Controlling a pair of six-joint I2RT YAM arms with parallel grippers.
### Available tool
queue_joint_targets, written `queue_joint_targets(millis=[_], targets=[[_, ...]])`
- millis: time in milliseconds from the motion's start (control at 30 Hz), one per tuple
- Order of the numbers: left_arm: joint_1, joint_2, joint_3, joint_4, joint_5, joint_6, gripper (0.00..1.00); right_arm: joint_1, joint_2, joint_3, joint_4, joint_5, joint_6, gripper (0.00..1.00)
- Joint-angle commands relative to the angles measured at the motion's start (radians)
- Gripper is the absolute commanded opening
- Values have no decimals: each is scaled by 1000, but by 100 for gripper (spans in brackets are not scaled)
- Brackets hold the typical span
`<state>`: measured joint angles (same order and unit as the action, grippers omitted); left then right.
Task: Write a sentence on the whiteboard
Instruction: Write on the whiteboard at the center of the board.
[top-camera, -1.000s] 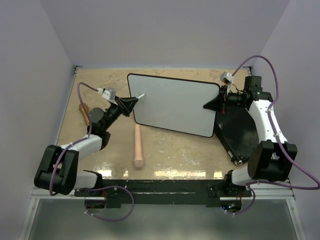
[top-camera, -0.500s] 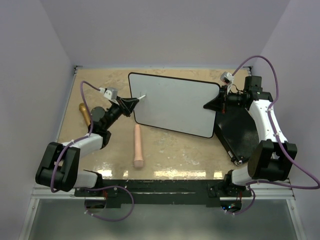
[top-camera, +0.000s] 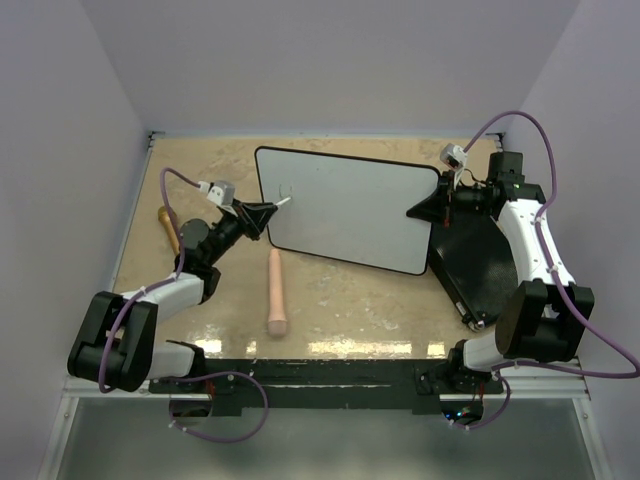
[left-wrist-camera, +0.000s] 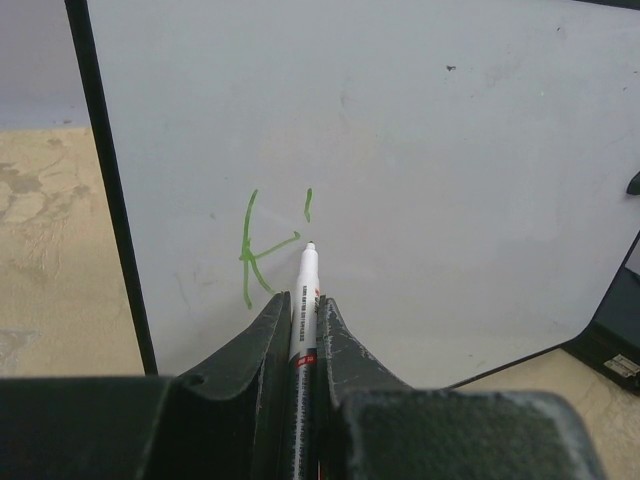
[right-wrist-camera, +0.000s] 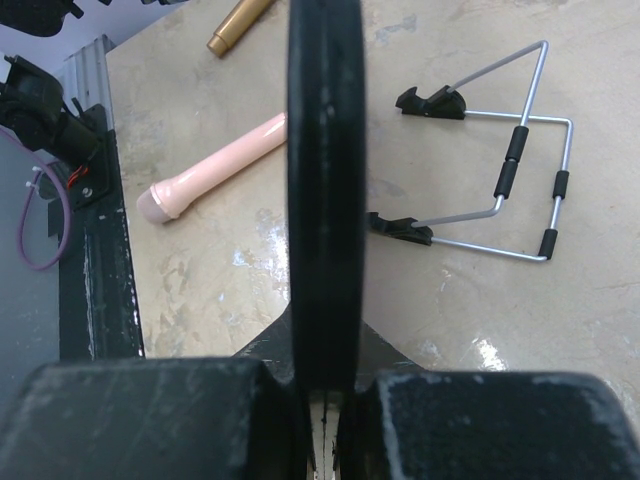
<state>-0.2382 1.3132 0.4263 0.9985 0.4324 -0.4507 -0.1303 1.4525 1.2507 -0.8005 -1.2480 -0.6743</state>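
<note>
Pale lilac walls box in a sandy, speckled tabletop that I am viewing from above. Toward the far middle of it sits the whiteboard (top-camera: 345, 210), writing face turned up to the camera. Its long axis runs left to right, with the right end swung slightly nearer.

My right gripper (top-camera: 428, 208) is pressed together on the board's right rim, steadying it. My left gripper (left-wrist-camera: 303, 300) pinches a white marker (left-wrist-camera: 304, 285). The marker's tip is at the board's surface near the left edge, pointing far and rightward.

The sentence (left-wrist-camera: 265, 245) so far is a green "k" and one short stroke.

I judge three risks. Pressing too hard could shove the board out of the right pinch and skew the line. Too light a touch would break the strokes. The fingers could smear fresh ink.
</note>
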Motion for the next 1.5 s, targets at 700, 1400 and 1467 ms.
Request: queue_joint_targets(millis=[700,1400,1467], targets=[[-12,57,72,20,-23,23,0,8,-4,-2,-2,45,-34,0],[-26,69,57,-46,-41,44,0,8,-7,0,-3,44,-34,0],[-26,73,51,-60,-41,44,0,6,-7,0,-2,44,-34,0]])
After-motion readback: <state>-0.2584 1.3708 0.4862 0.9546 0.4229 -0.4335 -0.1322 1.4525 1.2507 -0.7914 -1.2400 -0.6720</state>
